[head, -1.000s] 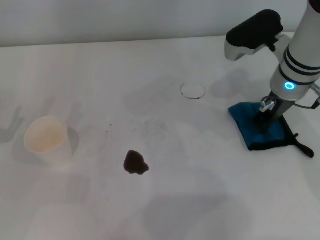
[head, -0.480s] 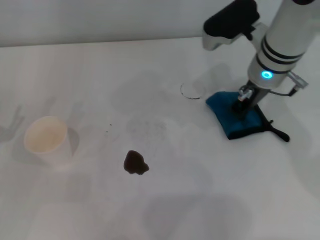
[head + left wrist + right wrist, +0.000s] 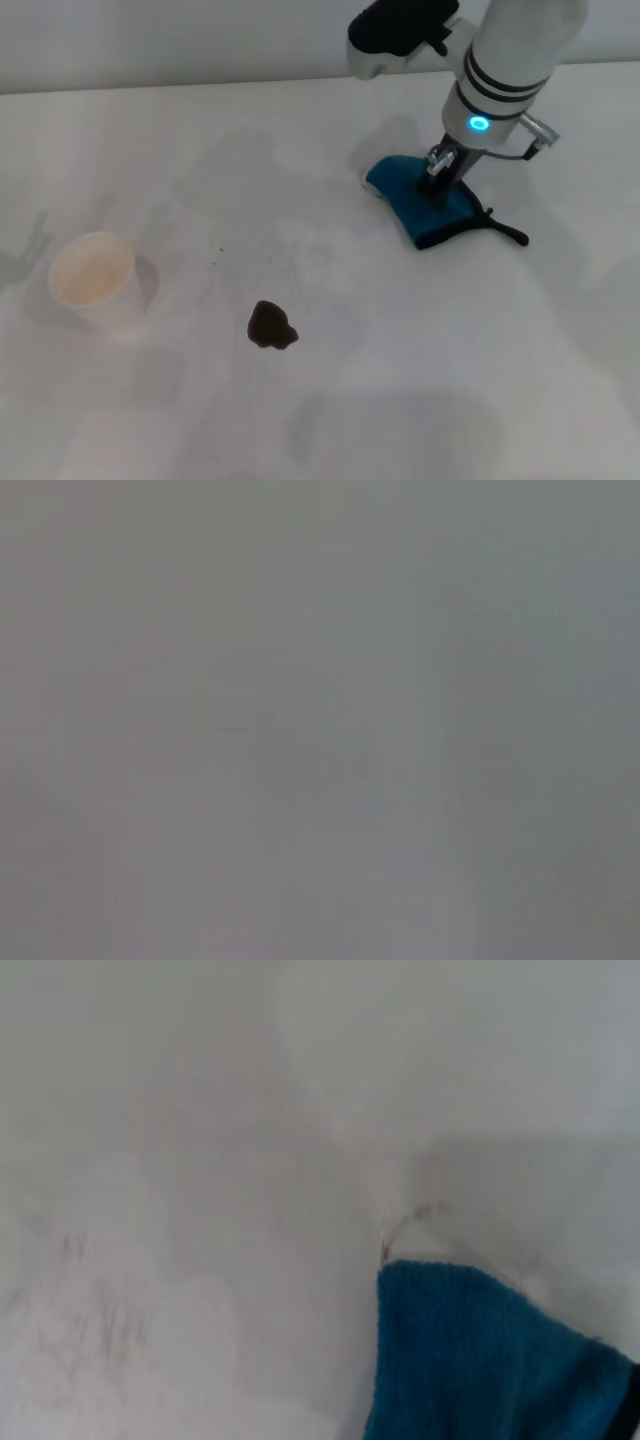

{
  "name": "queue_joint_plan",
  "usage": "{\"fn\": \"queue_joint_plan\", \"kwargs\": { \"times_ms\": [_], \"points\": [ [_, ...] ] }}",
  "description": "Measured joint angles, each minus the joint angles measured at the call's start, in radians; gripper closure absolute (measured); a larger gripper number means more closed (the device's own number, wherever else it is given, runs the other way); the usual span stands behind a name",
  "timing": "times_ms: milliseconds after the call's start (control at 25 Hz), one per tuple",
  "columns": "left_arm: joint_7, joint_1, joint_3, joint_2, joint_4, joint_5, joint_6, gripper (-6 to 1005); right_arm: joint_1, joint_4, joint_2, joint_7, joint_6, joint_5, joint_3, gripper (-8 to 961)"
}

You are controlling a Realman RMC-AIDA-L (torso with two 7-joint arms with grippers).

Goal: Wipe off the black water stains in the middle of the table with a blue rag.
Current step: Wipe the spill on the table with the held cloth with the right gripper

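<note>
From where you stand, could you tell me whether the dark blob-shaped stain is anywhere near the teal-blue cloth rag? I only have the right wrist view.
Observer: No. The small brownish-black blob stain lies well apart from the folded teal-blue rag, nearer the robot and to its left on the white tabletop.
Operator: Is anything else standing on the table?
Observer: Yes, a pale paper cup stands upright further to the robot's left, clear of the blob.
Operator: And where is the right gripper?
Observer: The right gripper is down on the middle of the rag, whose black loop lies out to the robot's right.
</note>
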Motion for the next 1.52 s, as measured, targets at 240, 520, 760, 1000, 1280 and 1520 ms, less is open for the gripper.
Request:
{"fn": "queue_joint_plan", "kwargs": {
  "times_ms": [240,520,760,1000,1280,1520],
  "points": [
    [0.001,-0.006,0.003,-0.001,0.013,0.006,0.001,119,0.042,0.116,0.000,-0.001,-0.134,0.004,-0.032,906],
    [0.003,0.001,0.003,0.000,0.026,0.008,0.020,117,0.046,0.131,0.000,-0.005,-0.222,0.008,-0.042,911],
    [0.003,0.003,0.003,0.000,0.026,0.008,0.027,117,0.049,0.130,0.000,-0.008,-0.260,0.177,-0.203,911],
    [0.003,0.000,0.004,0.000,0.026,0.008,0.028,118,0.054,0.063,0.000,-0.011,-0.247,0.383,-0.423,911],
    [0.003,-0.005,0.005,0.000,0.026,0.008,0.029,118,0.039,-0.049,0.000,-0.014,-0.200,0.433,-0.474,912],
    [0.003,-0.001,0.005,0.000,0.026,0.008,0.032,119,0.069,0.077,0.000,-0.013,-0.285,0.423,-0.479,912]
  ]
}}
